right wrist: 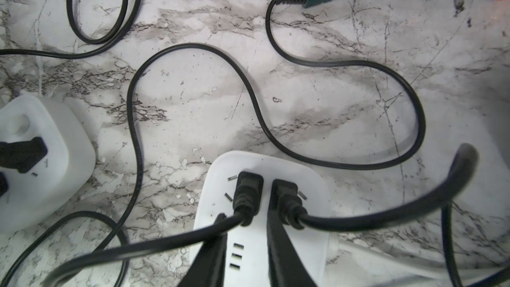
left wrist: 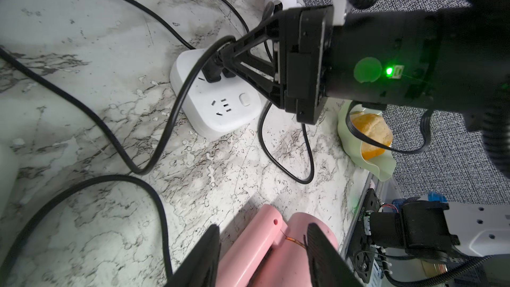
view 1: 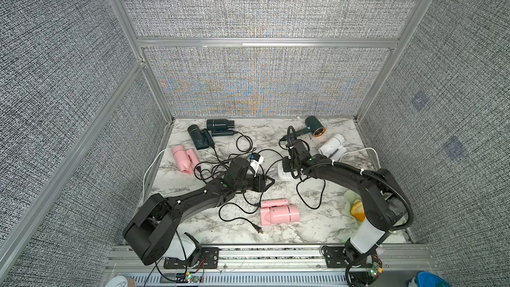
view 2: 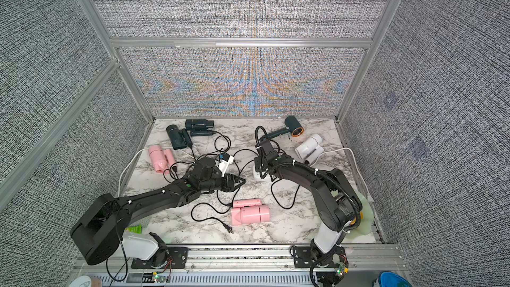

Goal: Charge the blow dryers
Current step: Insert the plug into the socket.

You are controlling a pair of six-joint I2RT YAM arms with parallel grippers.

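Several blow dryers lie on the marble table. Two dark ones [view 1: 219, 125] [view 1: 197, 136] and a pink one [view 1: 182, 158] are at the back left. A copper-ringed one [view 1: 314, 127] and a white one [view 1: 332, 144] are at the back right. Another pink one [view 1: 280, 212] lies near the front. My right gripper [right wrist: 248, 205] points down at a white socket block [right wrist: 311, 189], jaws part open over a black plug [right wrist: 247, 191] seated in it beside a second plug [right wrist: 287, 202]. My left gripper [left wrist: 263, 227] hangs open above the front pink dryer [left wrist: 248, 258], touching nothing.
A second socket block [right wrist: 55, 144] with a plug in it sits close by, under my left arm. Black cords [view 1: 220, 167] tangle across the middle. A loose plug [view 1: 258, 229] lies near the front. A green dish with an orange thing [view 1: 356, 208] stands at the right front edge.
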